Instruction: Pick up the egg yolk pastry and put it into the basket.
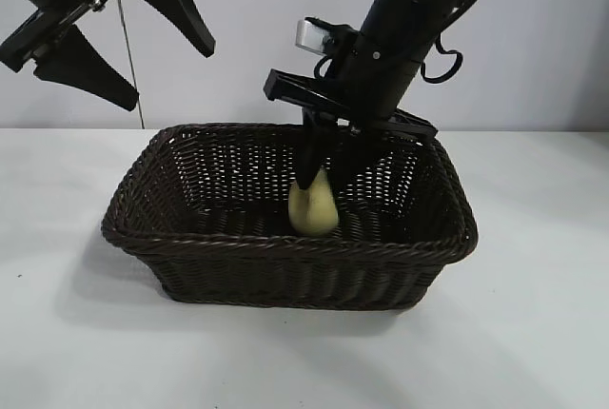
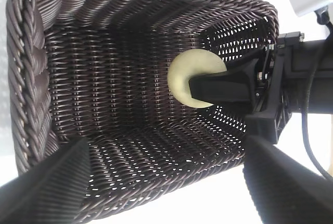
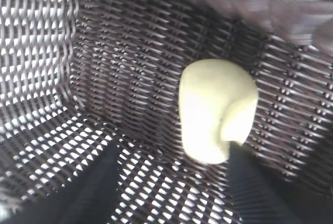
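While I am reaching down into the basket (image 1: 285,257) with my right claw (image 1: 328,176), the pastry (image 1: 313,207) is sitting on the woven floor, right of the middle and towards the far wall. It is standing on end, its long axis nearly upright, narrower end up, dimple facing one of my fingers (image 2: 218,88). My fingers are flanking it, partly spread; I cannot tell whether they are gripping it. Nothing else is lying in the basket. My left claw (image 1: 128,43) is hanging wide open and empty, high at the far left.
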You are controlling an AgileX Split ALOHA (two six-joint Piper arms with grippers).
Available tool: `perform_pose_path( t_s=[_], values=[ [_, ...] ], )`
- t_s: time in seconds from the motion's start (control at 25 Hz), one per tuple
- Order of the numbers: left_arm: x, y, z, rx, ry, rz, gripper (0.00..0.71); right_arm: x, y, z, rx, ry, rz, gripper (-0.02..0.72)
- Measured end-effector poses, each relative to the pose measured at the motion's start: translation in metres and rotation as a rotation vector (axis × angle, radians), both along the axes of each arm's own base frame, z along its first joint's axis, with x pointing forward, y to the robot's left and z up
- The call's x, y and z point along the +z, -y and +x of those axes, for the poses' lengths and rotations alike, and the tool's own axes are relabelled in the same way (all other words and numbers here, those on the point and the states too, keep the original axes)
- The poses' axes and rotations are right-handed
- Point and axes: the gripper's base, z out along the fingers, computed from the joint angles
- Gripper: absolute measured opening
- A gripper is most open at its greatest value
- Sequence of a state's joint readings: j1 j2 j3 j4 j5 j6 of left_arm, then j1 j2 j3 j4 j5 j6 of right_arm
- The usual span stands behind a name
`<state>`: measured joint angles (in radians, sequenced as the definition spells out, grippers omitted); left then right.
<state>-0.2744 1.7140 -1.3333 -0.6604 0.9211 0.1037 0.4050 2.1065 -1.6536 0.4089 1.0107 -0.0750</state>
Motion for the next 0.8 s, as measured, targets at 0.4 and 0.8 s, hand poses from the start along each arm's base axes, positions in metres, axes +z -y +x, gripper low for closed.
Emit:
perform_pose_path(
  t_s=[0.4, 0.8],
  values=[
    [-0.001, -0.001, -0.001, -0.014, -0.007, 0.018, 0.585, 0.043, -0.001, 0.001, 0.014, 0.077, 0.032, 0.496],
    [-0.001, -0.001, -0.001, -0.016, -0.009, 0.019, 0.585, 0.099, 0.028, -0.007, -0.009, 0.135, -0.028, 0.496]
  ],
)
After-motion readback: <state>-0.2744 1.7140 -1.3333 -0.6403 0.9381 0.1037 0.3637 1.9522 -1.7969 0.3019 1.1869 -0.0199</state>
